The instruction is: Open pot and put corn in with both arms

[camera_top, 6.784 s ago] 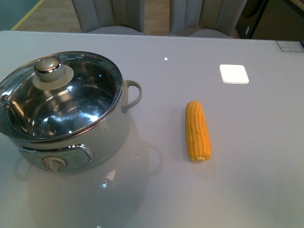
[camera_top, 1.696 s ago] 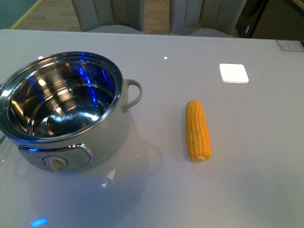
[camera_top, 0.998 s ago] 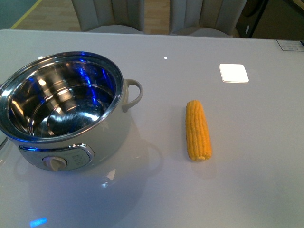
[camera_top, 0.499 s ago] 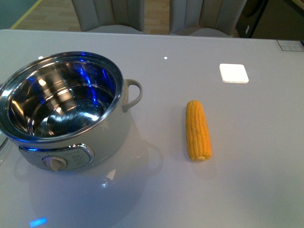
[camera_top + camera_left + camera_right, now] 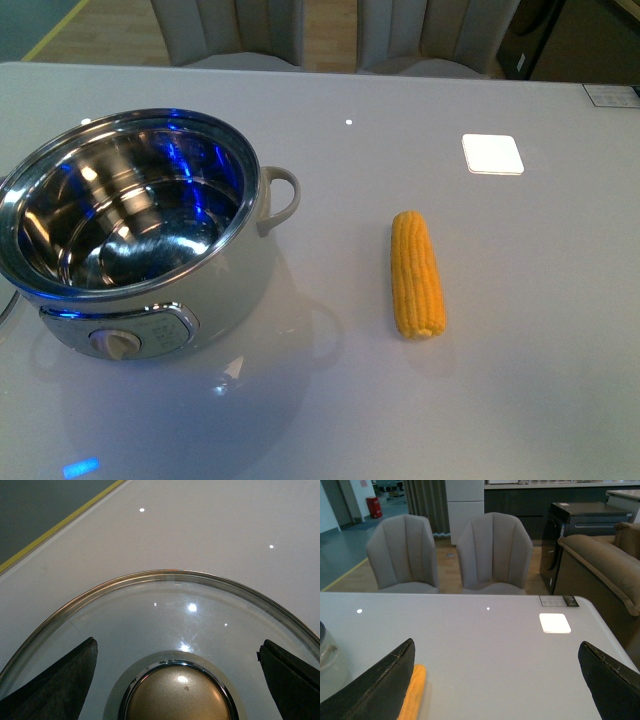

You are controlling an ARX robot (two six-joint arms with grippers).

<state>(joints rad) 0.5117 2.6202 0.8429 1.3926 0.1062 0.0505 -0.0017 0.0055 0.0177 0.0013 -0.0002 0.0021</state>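
The white pot (image 5: 150,250) stands at the table's left with no lid on it, and its steel inside holds nothing. The yellow corn (image 5: 416,274) lies on the table to its right, a hand's width away. Neither arm shows in the front view. In the left wrist view the glass lid (image 5: 165,605) lies flat on the table. My left gripper (image 5: 177,642) is open, one finger to each side of the lid's gold knob (image 5: 177,695) and clear of it. My right gripper (image 5: 496,644) is open above the table, with the corn (image 5: 412,692) beside one finger.
A white square pad (image 5: 492,155) lies at the back right of the table. Two grey chairs (image 5: 450,550) stand behind the far edge, with a brown sofa (image 5: 600,575) at the right. The lid's rim (image 5: 3,300) peeks in at the front view's left edge.
The glass lid that covered the pot 6.8 s ago is off it. Over the last 1.7 s pot and corn have stayed where they were.
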